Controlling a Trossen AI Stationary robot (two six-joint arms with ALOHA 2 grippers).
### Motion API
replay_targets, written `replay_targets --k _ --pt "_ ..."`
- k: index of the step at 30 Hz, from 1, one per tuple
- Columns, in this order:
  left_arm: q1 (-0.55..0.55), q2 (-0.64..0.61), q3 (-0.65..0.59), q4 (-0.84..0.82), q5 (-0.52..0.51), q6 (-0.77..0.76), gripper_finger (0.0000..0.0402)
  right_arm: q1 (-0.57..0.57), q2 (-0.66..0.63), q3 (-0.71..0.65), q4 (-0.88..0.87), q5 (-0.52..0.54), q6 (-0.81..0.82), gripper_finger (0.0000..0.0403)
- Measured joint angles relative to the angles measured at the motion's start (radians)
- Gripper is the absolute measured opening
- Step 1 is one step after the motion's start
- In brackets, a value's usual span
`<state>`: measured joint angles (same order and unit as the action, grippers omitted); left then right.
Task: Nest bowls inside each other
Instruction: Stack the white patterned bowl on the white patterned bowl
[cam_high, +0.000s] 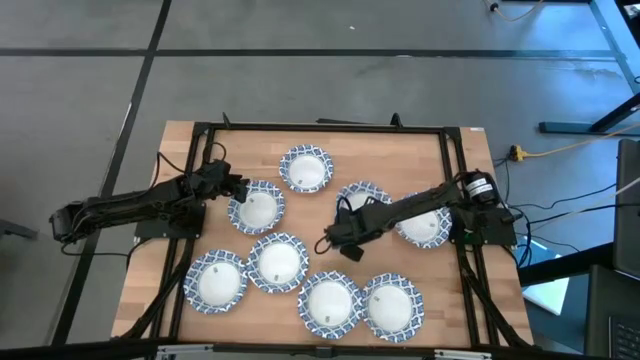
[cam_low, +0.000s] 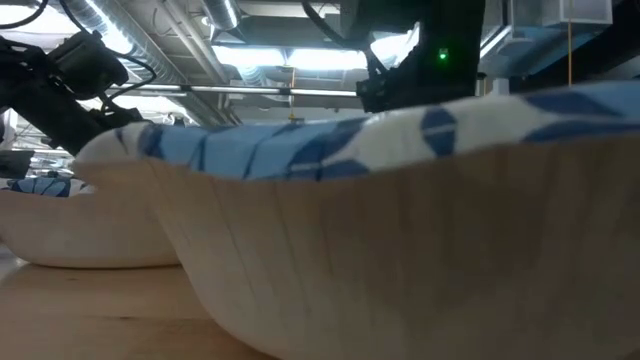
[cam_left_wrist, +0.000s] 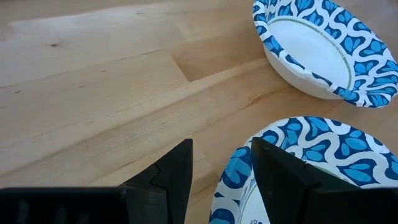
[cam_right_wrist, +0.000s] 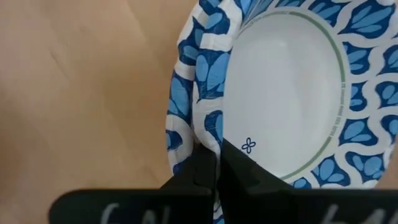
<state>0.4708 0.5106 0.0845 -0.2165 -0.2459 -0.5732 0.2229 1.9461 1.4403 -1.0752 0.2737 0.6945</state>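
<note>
Several small round bowls with white insides and blue-and-white rims lie on the wooden table (cam_high: 180, 150). My left gripper (cam_left_wrist: 221, 168) is open at the left rim of a bowl (cam_high: 257, 207) at the table's left. One finger stands outside the rim (cam_left_wrist: 233, 171) and one inside; I cannot tell whether they touch it. My right gripper (cam_right_wrist: 216, 163) is shut on the rim of a bowl (cam_high: 277, 262) near the table's middle. A second bowl's rim (cam_right_wrist: 177, 106) shows just outside and under the held one. My right gripper pinches the bowl's scalloped rim (cam_right_wrist: 210, 127) between its two fingers, one finger on the white inside and one on the outside. In the high view the fingers (cam_high: 328, 242) come slanting down from the table's right at the rim's near left part. The bowl sits over the second bowl.
Other bowls lie at the far middle (cam_high: 305, 168), under my right arm (cam_high: 362, 197), at the right (cam_high: 425, 222), and along the near edge (cam_high: 215, 282) (cam_high: 329, 303) (cam_high: 393, 307). A black frame (cam_high: 320, 128) borders the table. Bare wood lies at the far left.
</note>
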Motion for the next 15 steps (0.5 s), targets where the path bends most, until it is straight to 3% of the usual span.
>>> replay_targets --k 7,15 --pt "0.0 0.0 0.0 0.0 0.0 0.007 0.0157 0.003 0.0 0.0 0.005 -0.004 -0.019 0.0021" --pt "0.0 0.0 0.0 0.0 -0.001 0.008 0.0157 0.002 0.0 0.0 0.01 -0.017 -0.038 0.0111"
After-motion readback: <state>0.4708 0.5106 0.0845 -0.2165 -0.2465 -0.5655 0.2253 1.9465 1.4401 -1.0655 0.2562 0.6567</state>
